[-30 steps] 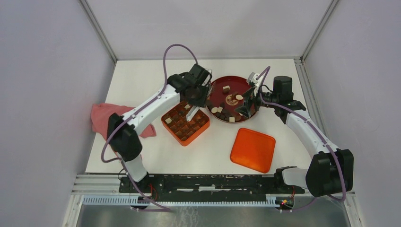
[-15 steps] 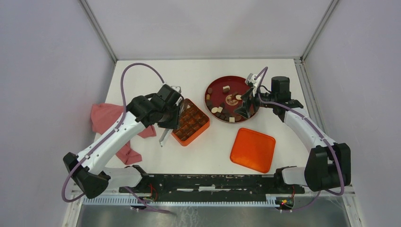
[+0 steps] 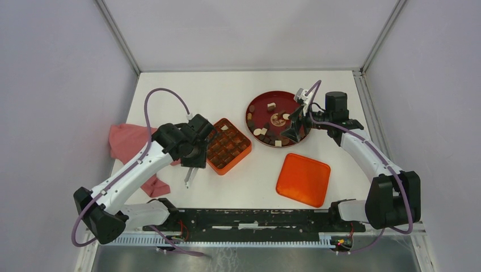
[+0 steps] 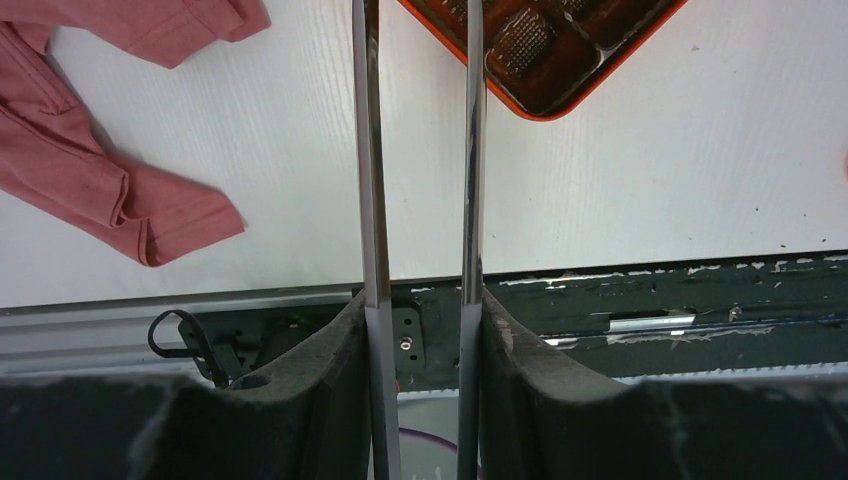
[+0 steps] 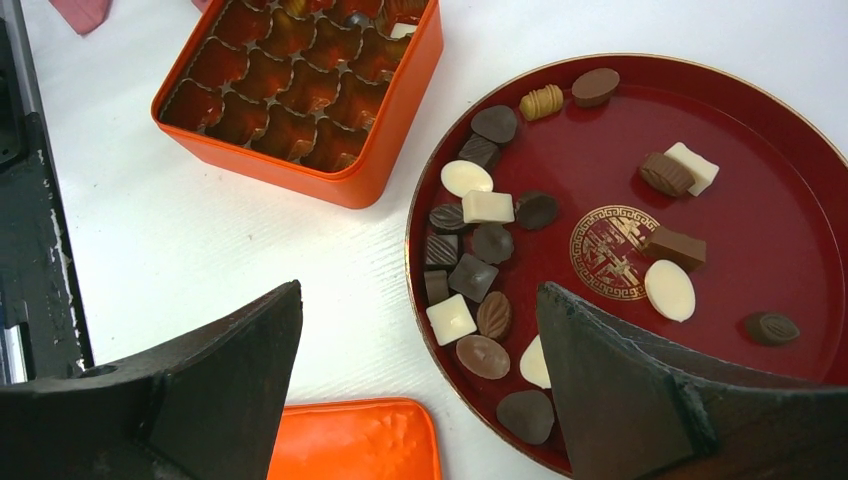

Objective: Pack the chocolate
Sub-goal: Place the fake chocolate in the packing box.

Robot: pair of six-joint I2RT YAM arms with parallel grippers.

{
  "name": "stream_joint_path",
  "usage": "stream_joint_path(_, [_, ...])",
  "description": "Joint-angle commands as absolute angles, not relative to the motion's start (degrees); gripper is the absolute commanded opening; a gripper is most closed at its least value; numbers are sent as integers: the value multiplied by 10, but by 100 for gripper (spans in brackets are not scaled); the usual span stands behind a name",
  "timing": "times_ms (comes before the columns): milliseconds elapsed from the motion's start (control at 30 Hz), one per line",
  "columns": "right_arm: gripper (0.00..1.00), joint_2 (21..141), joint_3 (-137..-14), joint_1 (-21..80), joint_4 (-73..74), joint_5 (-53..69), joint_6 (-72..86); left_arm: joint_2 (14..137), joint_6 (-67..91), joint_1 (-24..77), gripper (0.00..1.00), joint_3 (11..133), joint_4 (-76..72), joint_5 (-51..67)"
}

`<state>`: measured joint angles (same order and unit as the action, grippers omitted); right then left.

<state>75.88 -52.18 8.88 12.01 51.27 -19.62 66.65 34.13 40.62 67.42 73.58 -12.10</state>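
Observation:
Several chocolate pieces, dark, mid brown and cream-white, lie on the round dark-red plate, also in the top view. The orange compartmented box holds several pieces; it also shows in the right wrist view. My left gripper is shut on long metal tweezers, whose blades stand apart with nothing between them; their tips hang over the table just near-left of the box. My right gripper is open and empty, above the plate's near edge.
An orange lid lies right of the box, near the plate, and shows in the right wrist view. A pink cloth lies crumpled at the left, also in the left wrist view. The black base rail runs along the near edge.
My left arm has drawn back from over the box and plate to the near left, carrying the tweezers off the box. My right arm has hardly moved.

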Motion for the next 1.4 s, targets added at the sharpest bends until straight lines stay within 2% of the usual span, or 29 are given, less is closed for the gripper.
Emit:
stream_joint_path(0, [92,753,-540,88,111,531,-205,682,358,408,3,672,712,-142])
stream_joint_path(133, [92,751,-541,88,113,532,-207,697,350,408,6,670,702,-141])
stream_joint_path(400, [92,754,-541,88,114,530,-208,710,341,408,20,658,686,-142])
stream_joint_path(1367, [92,757,-541,88,116,533,-210,718,331,407,42,622,670,-159])
